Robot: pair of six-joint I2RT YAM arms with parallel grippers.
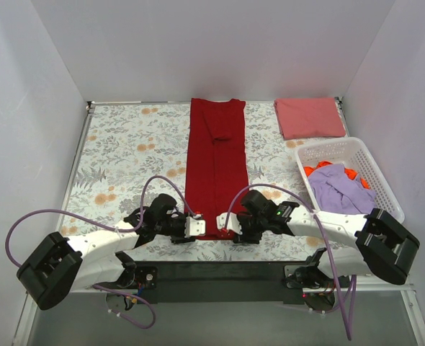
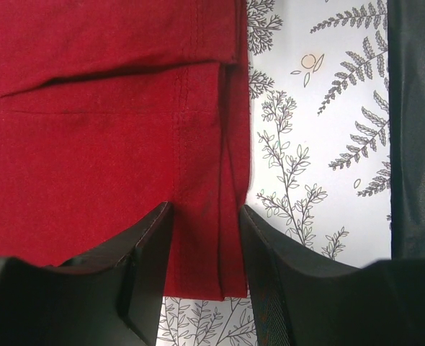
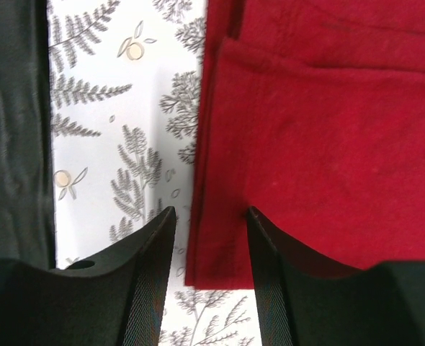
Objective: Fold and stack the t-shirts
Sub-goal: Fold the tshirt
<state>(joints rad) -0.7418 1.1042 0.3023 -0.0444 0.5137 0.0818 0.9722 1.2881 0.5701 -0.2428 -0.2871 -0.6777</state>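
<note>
A deep crimson t-shirt (image 1: 216, 166) lies folded into a long narrow strip down the middle of the table. My left gripper (image 1: 196, 228) is open at its near left corner. In the left wrist view the jaws (image 2: 206, 216) straddle the edge of the red fabric (image 2: 90, 144) without closing on it. My right gripper (image 1: 225, 228) is open at the near right corner. Its jaws (image 3: 210, 216) straddle the edge of the fabric (image 3: 328, 144). A pinkish-red t-shirt (image 1: 310, 117) lies folded at the far right. A lavender t-shirt (image 1: 338, 191) and an orange one (image 1: 315, 170) lie in the basket.
The grey-and-orange floral cloth (image 1: 126, 151) covers the table. A white lattice basket (image 1: 385, 187) stands at the right edge. White walls enclose the table on three sides. A black strip (image 2: 414, 130) runs along the table's near edge.
</note>
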